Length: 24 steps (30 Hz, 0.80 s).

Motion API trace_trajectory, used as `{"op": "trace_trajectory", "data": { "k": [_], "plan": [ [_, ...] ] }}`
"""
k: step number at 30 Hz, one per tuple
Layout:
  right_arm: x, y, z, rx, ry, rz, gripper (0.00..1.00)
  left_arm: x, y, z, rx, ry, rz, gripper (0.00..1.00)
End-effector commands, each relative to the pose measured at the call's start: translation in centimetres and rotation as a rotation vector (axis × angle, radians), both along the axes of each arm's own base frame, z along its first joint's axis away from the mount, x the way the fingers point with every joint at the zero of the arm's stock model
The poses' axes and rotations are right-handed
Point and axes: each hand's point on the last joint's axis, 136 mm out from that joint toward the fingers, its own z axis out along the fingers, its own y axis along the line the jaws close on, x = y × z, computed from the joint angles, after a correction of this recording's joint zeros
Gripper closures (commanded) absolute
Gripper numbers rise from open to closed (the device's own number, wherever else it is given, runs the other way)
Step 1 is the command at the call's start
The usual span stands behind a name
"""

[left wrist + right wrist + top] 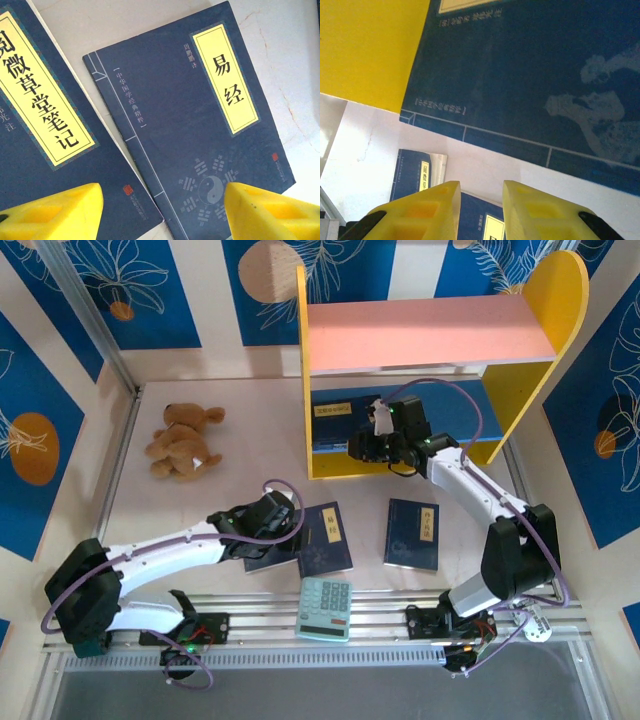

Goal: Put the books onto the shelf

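Left fingers [60, 212]: chunky yellow foam-like blocks, spread wide, nothing between them, hovering over two flat books. Right fingers [425, 215]: same yellow blocks with a narrow gap; a navy book with a yellow label shows through most of it, nothing held.

Shelf [430, 335], far centre-right: flat pink top board, yellow side panels with the right one round-topped, blue lower board [495, 405]. Tabletop [230, 410] is off-white and matt; the left wrist view adds faint hairline cracks. Slotted aluminium rail [300, 650] along the near edge. Walls [150, 290]: blue panels with white leaf print and orange discs, cream strips between.

Left arm [170, 545] and right arm [470, 480] are white with black joints and purple cables. The right arm reaches into the lower tier, its fingers just beside the shelved book [335, 420]. That book is thin and navy with a yellow label; lying or leaning, cannot tell. The right wrist view adds its cover close up: pale print, thin ruled lines, the yellow panel beside it.

Three more navy books lie on the tabletop. The right book [412, 533] is alone. The middle book [328, 538] and left book [262, 558] are edge to edge, the left one partly under the left wrist. The left wrist view adds matt covers, black characters on the labels, a yin-yang emblem [210, 185] and small red seals.

Mint-green calculator [325, 608] at the near edge. Brown fuzzy plush toy [183, 443], far left.
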Motion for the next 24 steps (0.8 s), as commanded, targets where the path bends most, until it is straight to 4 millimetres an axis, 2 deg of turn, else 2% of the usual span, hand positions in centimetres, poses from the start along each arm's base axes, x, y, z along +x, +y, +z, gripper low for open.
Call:
{"op": "trace_trajectory", "data": {
  "k": [1, 24],
  "plan": [
    [0.2, 1.0, 0.9, 0.016, -0.019, 0.044, 0.71, -0.1, 0.2, 0.6, 0.015, -0.023, -0.012, 0.34],
    [1.3, 2.3, 0.2, 0.023, 0.001, 0.066, 0.71, -0.2, 0.7, 0.9, 0.025, -0.033, -0.009, 0.34]
  ]
}}
